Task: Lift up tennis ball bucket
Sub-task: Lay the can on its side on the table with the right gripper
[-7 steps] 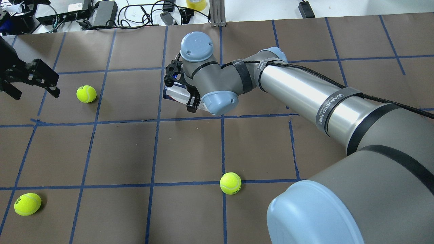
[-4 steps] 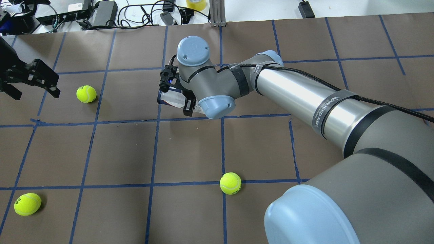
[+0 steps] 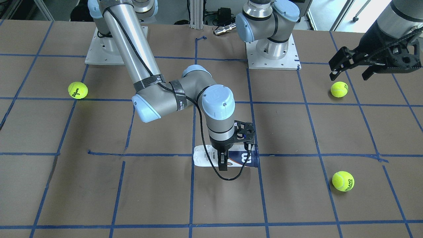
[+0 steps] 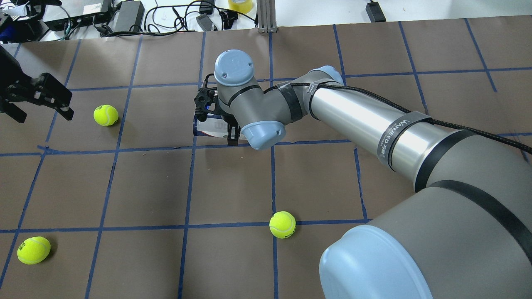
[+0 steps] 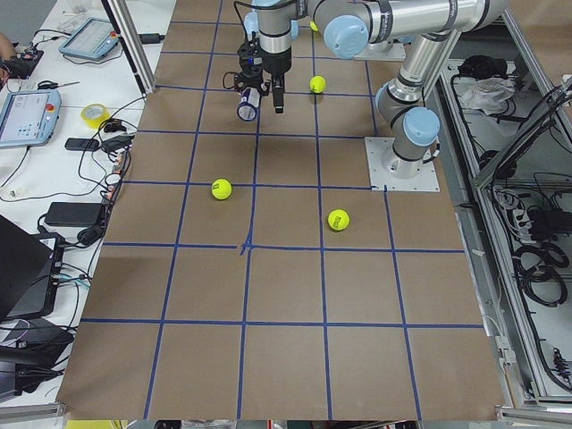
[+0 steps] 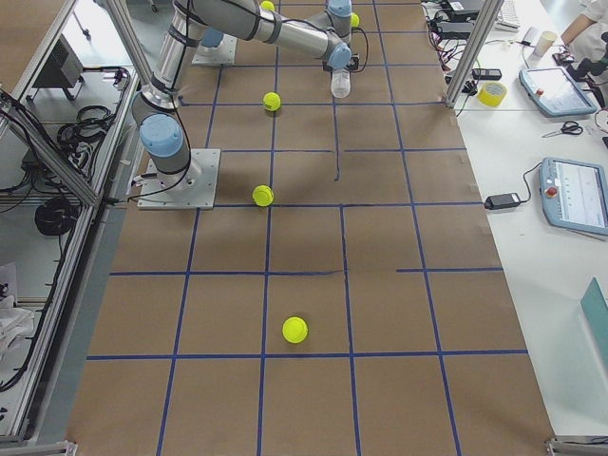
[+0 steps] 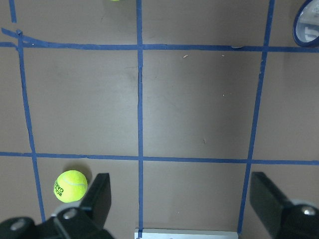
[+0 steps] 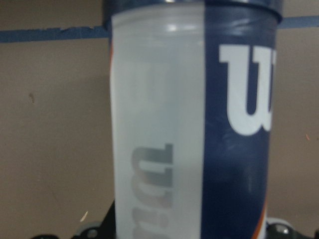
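Sideways can (image 3: 246, 158) mid-table (image 3: 158, 198), right gripper (image 3: 227, 157) clamped across it.
Long axis runs robot's left–right, navy end toward its left. Jaws pinch it crosswise near the middle, from straight above. Touching the table or not: can't tell. The left gripper (image 3: 348, 76) is spread wide, well apart, high above the table.

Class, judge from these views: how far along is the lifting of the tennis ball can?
Done: the right gripper straddles the middle of the tennis ball bucket, seemingly clamped on it. Not begun: the lift itself. The bucket lies on its side, low down, and no view shows a clear gap beneath it. Left: raising it clear. The left gripper hangs open, off to the side.
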Available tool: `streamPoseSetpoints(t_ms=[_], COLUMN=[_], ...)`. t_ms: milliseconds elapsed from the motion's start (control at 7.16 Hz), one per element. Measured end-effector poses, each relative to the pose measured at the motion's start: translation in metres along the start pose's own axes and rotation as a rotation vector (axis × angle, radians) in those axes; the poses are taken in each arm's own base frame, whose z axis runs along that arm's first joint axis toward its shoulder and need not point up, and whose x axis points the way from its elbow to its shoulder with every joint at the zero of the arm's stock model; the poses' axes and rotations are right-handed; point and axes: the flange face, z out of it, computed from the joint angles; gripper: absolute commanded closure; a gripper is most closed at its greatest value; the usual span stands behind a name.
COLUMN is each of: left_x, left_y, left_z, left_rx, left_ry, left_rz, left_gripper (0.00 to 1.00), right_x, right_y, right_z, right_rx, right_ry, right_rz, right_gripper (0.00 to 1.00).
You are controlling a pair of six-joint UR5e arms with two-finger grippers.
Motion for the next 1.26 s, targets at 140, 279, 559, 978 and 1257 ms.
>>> streamPoseSetpoints(t_ms=[140,279,559,978,1257], left_x=[0.0,0.0,0.001,0.001,0.001], left_y=[0.0,0.0,0.0,0.001,0.001], left_z=[0.001,0.001,0.002,0.003,0.003], left_rx=[-0.001,-0.002,-0.004,-0.006,-0.008], left_ry=[0.0,0.0,0.001,0.001,0.002], left_rz=[0.0,0.001,0.001,0.002,0.002], left_gripper=[0.0,0.0,0.0,0.0,0.0], right_x=[-0.001,-0.003,-0.01,-0.017,-0.016], right_y=[-0.001,-0.003,-0.007,-0.004,-0.006], right_z=[0.0,0.0,0.006,0.015,0.011], right_rx=[-0.002,0.0,0.009,-0.001,0.004], right_ry=[0.0,0.0,-0.01,-0.031,-0.025], right_rz=[-0.009,-0.015,-0.024,-0.027,-0.027], right_gripper=[0.17,0.05,0.0,0.0,0.0])
